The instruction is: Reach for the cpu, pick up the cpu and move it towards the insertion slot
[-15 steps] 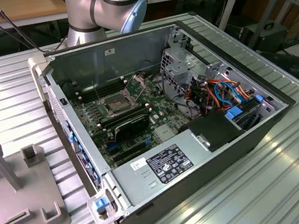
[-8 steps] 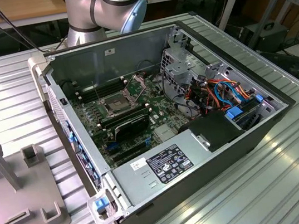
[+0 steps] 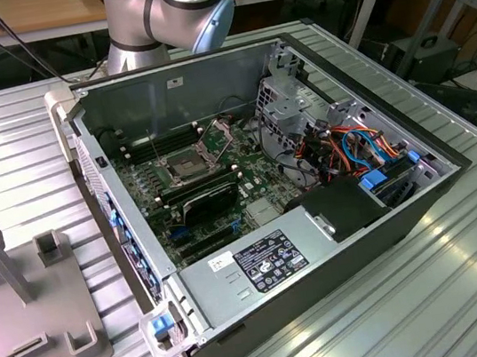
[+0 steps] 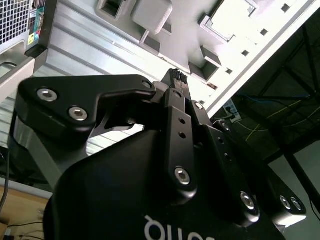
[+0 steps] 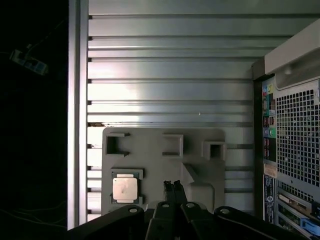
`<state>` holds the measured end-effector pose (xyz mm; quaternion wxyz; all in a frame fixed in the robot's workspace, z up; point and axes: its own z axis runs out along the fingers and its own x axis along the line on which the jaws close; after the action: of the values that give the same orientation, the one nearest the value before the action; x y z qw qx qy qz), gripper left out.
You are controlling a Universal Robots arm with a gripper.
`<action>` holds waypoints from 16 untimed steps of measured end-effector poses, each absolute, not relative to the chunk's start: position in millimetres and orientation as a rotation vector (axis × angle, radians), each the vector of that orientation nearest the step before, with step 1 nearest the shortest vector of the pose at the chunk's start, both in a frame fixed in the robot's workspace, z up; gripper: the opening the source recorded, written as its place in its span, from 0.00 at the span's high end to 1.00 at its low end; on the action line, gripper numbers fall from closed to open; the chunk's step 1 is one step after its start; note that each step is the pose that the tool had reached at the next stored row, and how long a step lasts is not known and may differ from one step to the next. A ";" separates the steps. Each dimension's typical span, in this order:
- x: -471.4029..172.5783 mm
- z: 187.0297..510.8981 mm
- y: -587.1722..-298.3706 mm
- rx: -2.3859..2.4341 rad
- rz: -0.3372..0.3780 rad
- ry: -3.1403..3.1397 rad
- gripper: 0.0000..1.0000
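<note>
Chip (image 5: 124,189) in grey tray (image 5: 150,150): likely light, stiff, slippery, fragile; best pinched across opposite edges. Tool (image 5: 173,186) pressed together, empty, near.

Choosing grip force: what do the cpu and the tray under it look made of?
The cpu looks metal-topped: pale silvery, smooth, faint sheen. The tray looks like matte grey plastic, possibly printed: uniform dull colour, blocky pockets.

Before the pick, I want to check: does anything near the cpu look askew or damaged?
Nothing stands out. The cpu sits flat and squarely aligned on the grey plate, with no visible damage.
</note>
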<state>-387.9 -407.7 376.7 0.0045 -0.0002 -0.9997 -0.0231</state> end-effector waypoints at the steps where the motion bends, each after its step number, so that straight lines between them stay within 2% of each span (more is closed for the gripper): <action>1: -388.5 376.6 -407.7 0.000 -0.072 -3.132 0.89; 16: -399.8 376.2 -407.7 0.000 -0.072 -3.132 0.89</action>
<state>-399.8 -407.7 376.2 0.0044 -0.0001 -0.9997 -0.0231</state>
